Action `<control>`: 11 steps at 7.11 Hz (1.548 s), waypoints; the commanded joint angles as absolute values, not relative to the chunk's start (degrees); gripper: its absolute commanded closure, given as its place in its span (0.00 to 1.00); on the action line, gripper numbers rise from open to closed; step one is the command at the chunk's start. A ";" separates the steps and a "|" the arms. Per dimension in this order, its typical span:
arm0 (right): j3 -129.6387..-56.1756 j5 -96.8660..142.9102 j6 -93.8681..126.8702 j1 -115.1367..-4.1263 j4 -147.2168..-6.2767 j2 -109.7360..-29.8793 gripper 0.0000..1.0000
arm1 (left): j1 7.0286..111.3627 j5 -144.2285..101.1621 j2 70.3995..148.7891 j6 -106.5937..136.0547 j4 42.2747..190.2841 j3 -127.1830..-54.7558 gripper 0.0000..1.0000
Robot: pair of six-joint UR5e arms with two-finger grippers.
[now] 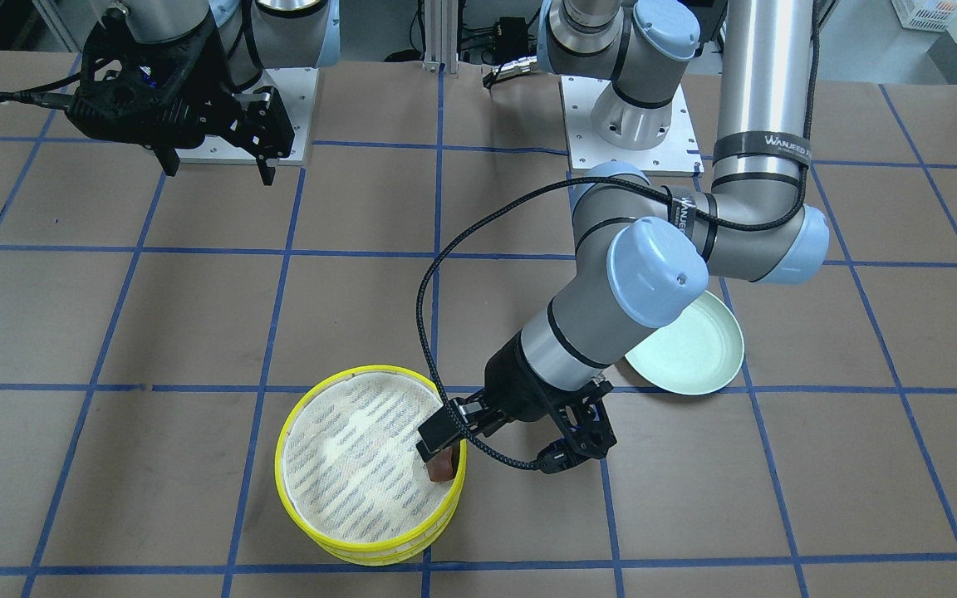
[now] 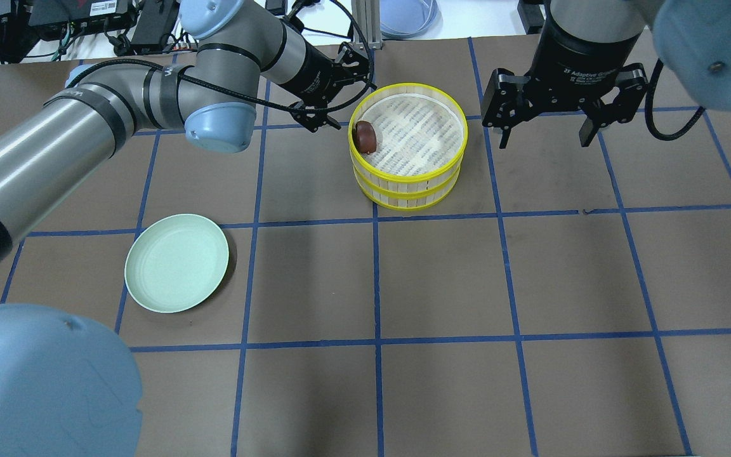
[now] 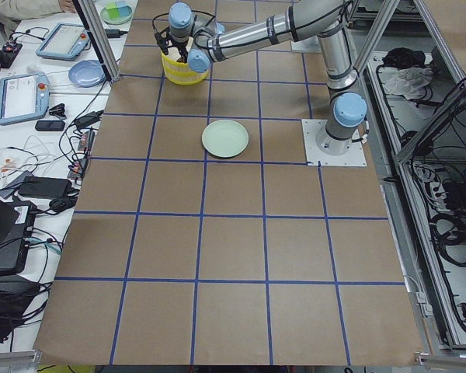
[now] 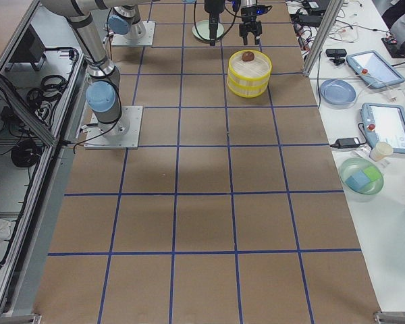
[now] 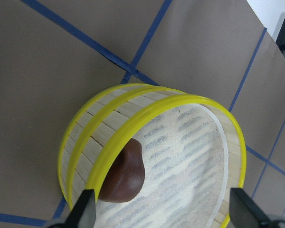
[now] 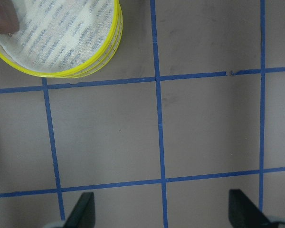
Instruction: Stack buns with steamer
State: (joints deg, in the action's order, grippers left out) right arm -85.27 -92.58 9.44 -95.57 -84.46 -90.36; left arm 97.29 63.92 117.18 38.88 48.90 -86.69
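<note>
The steamer (image 2: pixel 416 136) is two yellow-rimmed tiers stacked one on the other, with white gauze showing in the top tier. The dark reddish-brown bun (image 2: pixel 365 136) lies tilted against the top tier's inner wall, on the side nearest my left gripper; the left wrist view shows it too (image 5: pixel 126 173). The pale cream bun is out of view. My left gripper (image 2: pixel 340 101) is open just above that rim, its fingers apart on either side of the bun and not touching it (image 1: pixel 499 453). My right gripper (image 2: pixel 546 136) is open and empty, raised to the right of the steamer.
An empty mint-green plate (image 2: pixel 176 262) lies on the brown table, left of centre and nearer the robot than the steamer. My left arm stretches over the table above it. Blue tape lines grid the table.
</note>
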 commanded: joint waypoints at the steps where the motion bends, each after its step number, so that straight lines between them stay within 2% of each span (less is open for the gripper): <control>1: -85.25 -92.46 9.40 -95.62 -84.46 -90.35 0.00 | 93.72 76.04 112.18 18.04 59.95 -87.10 0.00; 3: -85.25 -92.37 9.40 -95.62 -84.64 -90.26 0.00 | 87.22 86.33 106.99 1.81 73.96 -87.19 0.00; 5: -85.17 -92.46 9.06 -95.62 -87.96 -89.74 0.00 | 86.49 92.28 101.10 1.49 83.80 -87.27 0.00; 11: -85.34 -93.61 2.67 -95.54 -91.93 -88.42 0.00 | 87.01 91.58 88.25 1.41 86.92 -87.71 0.00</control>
